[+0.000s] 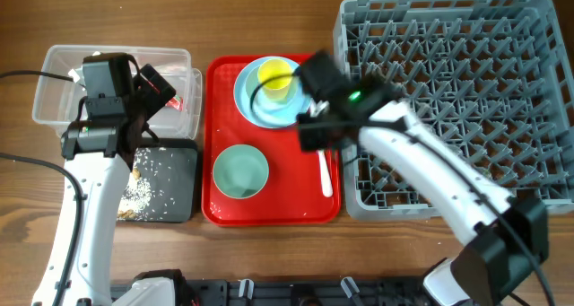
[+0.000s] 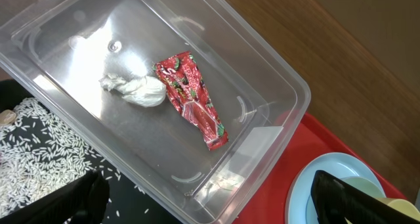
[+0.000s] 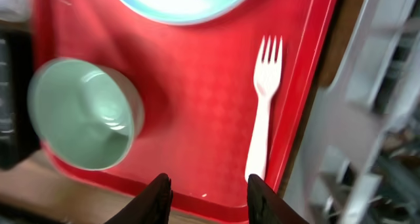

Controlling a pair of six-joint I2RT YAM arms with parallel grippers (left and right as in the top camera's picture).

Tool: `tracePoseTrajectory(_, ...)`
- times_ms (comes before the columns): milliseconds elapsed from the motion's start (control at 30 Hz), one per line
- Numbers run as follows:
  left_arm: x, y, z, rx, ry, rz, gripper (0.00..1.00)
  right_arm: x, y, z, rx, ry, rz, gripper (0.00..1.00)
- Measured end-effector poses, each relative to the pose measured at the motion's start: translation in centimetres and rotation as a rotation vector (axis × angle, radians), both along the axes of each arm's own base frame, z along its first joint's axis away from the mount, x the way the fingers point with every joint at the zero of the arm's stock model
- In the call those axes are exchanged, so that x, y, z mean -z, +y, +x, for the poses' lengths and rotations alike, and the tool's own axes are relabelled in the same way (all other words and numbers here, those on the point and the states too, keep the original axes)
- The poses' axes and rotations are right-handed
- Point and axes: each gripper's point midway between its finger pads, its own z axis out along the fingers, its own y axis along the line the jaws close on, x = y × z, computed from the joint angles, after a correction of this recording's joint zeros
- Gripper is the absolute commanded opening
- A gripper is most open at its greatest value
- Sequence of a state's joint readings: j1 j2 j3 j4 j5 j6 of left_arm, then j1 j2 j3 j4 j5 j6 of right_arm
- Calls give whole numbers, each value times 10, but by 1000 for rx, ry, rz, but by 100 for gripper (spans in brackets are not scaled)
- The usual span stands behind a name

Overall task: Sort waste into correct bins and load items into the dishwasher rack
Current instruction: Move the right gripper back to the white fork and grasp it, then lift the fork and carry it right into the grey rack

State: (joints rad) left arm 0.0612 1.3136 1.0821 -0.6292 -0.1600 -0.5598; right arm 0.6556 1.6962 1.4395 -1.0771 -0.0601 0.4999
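Right gripper (image 3: 207, 188) gapes empty above the white fork (image 3: 261, 119): light, thin, slippery plastic lying flat, best pinched mid-handle. Left gripper (image 2: 207, 191), fingers spread and empty, hangs over the tub (image 2: 289, 86).

No legible text; wrapper (image 2: 193, 99) print apparently indistinct.

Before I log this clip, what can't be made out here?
- Overhead: the right arm hides part of the blue plate and the tines of the fork.
- Right wrist: rack blurred; plate cut by top edge.
- Left wrist: yellow cup cut by corner.
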Motion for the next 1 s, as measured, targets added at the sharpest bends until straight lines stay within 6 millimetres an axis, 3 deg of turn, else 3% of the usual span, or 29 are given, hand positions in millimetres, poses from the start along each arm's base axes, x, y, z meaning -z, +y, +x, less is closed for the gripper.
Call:
tracePoseTrajectory(167, 0, 0, 0, 0, 0, 0, 100, 30, 3, -12, 9, -36, -77, 39)
tracePoseTrajectory(567, 0, 0, 0, 0, 0, 0, 100, 98, -22, -18, 48, -89, -146, 39)
tracePoseTrajectory(767, 0, 0, 0, 0, 0, 0, 100, 115, -26, -20, 48, -111, -142, 39)
tracePoseTrajectory(1000, 0, 0, 0, 0, 0, 0, 100, 119, -26, -12, 17, -153, -162, 40)
